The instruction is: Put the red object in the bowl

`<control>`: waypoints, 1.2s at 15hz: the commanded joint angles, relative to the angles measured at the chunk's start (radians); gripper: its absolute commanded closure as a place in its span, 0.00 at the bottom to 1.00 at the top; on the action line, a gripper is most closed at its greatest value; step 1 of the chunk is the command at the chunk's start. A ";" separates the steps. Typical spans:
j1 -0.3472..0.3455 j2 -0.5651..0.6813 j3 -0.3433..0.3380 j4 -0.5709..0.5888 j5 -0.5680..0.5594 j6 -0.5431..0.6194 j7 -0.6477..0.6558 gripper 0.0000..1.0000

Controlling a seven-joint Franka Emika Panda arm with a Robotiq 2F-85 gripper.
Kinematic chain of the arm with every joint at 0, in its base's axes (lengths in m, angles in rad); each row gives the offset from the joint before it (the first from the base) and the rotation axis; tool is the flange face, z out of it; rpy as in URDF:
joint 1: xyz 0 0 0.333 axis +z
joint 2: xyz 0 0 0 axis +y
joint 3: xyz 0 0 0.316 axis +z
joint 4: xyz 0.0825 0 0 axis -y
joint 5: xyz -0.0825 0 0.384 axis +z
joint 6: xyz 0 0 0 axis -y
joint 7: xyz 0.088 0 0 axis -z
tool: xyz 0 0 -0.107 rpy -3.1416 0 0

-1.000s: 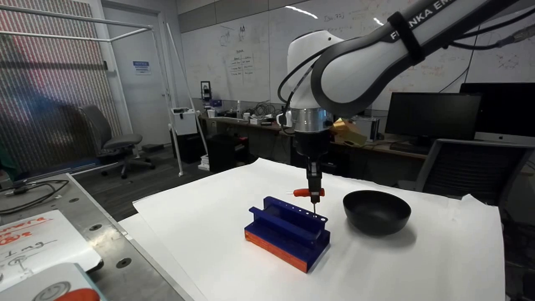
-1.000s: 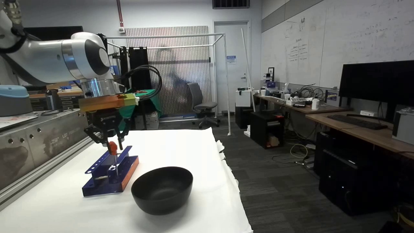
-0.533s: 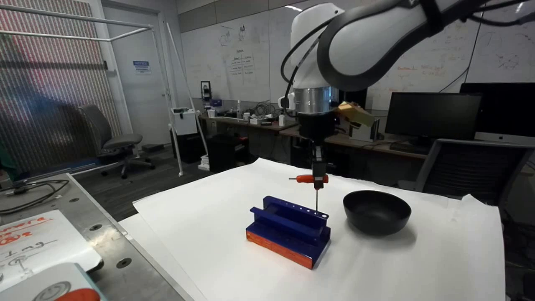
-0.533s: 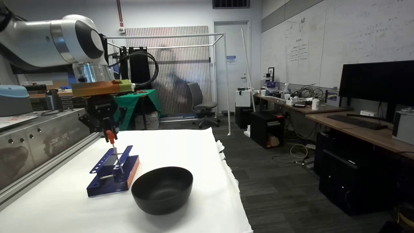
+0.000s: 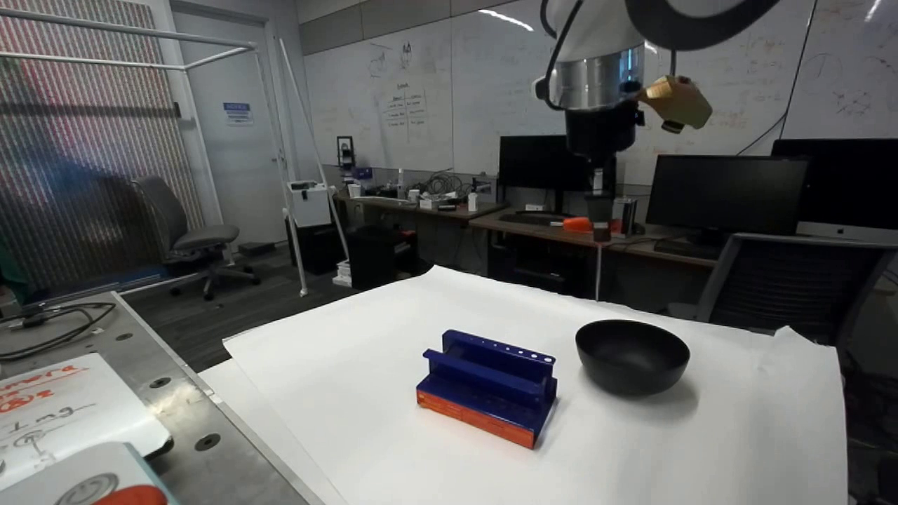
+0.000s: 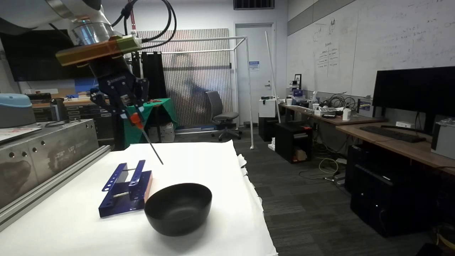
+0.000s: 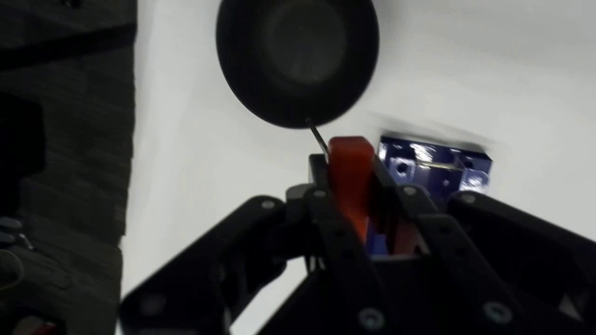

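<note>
The red object is a red-orange handle (image 6: 136,120) with a long thin metal shaft slanting down from it. My gripper (image 5: 601,231) is shut on it, high above the table. In an exterior view a red part (image 5: 577,224) also sticks out sideways with a short tip; I cannot tell if it is a separate piece. In the wrist view the handle (image 7: 351,172) sits between the fingers and the shaft's tip overlaps the bowl's edge. The round black bowl (image 5: 633,358) stands upright on the table, to the side of and below the gripper; it shows in both exterior views (image 6: 178,208).
The blue rack (image 5: 487,379) with an orange-red base edge stands beside the bowl, also in the wrist view (image 7: 435,181). White paper (image 5: 351,393) covers the table. A metal bench (image 6: 49,145) borders one side. Monitors (image 5: 726,193) stand on desks behind.
My gripper has closed on the red object and lifted it out of the rack. It has risen and moved across, and the shaft now tilts. The rack has shifted slightly.
</note>
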 commanded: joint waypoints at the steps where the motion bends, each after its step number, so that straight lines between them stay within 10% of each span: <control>1: -0.014 0.013 -0.017 -0.083 -0.132 0.036 0.203 0.87; 9: 0.000 0.190 -0.040 -0.122 -0.156 0.066 0.539 0.85; 10: 0.004 0.205 -0.044 -0.118 -0.151 0.082 0.567 0.53; 18: -0.035 0.102 -0.059 -0.166 0.044 0.178 0.496 0.00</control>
